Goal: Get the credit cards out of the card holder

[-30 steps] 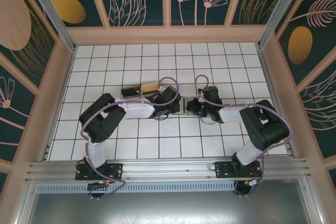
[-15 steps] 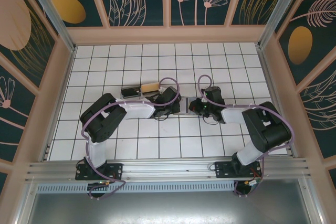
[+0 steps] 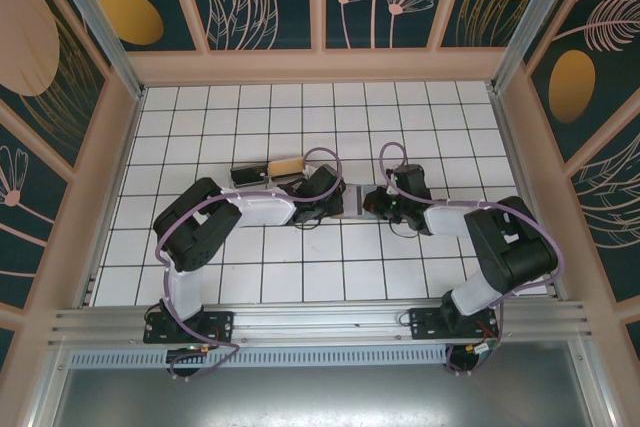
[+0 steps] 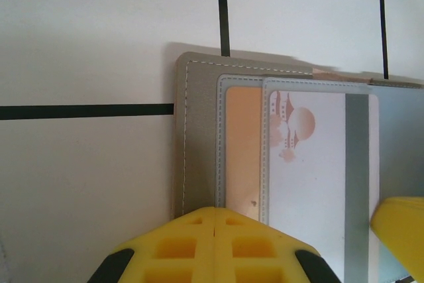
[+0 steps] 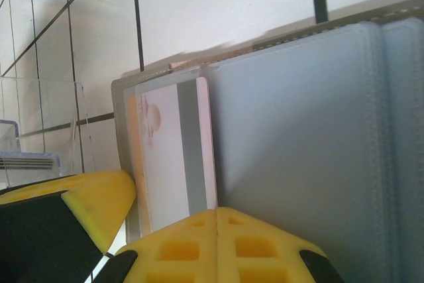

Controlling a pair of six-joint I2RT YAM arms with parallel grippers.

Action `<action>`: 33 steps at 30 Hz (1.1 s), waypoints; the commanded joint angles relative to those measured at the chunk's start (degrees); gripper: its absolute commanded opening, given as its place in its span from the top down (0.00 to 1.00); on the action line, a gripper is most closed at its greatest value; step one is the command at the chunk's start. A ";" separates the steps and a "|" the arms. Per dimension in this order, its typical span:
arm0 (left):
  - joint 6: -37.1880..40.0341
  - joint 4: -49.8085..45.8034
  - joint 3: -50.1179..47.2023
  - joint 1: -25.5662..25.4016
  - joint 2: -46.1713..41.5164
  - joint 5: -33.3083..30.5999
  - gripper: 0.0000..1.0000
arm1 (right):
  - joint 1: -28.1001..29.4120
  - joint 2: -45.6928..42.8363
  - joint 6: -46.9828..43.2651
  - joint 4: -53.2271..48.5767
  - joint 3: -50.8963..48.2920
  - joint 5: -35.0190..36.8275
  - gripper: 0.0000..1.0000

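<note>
The card holder [image 4: 199, 137] is a grey stitched wallet lying open on the white tiles, a small grey patch [image 3: 351, 195] between the two arms in the top view. A white credit card [image 4: 311, 164] with a grey stripe and a pink print sits in its slots, over a peach card [image 4: 242, 144]. My left gripper [image 4: 215, 211] is shut, tips resting on the holder's left side next to the peach card. My right gripper [image 5: 217, 211] is shut, tips at the white card's [image 5: 172, 157] striped edge, on the holder's grey-blue pocket [image 5: 298, 137]. Nothing sits between either pair of jaws.
A clear plastic stand [image 5: 46, 124] stands just beyond the holder. A tan block [image 3: 285, 165] and a black item [image 3: 248, 175] lie behind the left arm. Wooden walls [image 3: 320, 65] ring the tiled floor. The two grippers [image 3: 355, 202] are almost touching.
The right arm's wrist and forearm have shifted slightly to the right. The left arm and the holder have stayed put.
</note>
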 commanded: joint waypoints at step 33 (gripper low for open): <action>-0.17 -2.73 0.58 0.04 1.83 1.15 1.00 | -1.28 3.11 -0.08 6.11 0.21 -6.46 0.77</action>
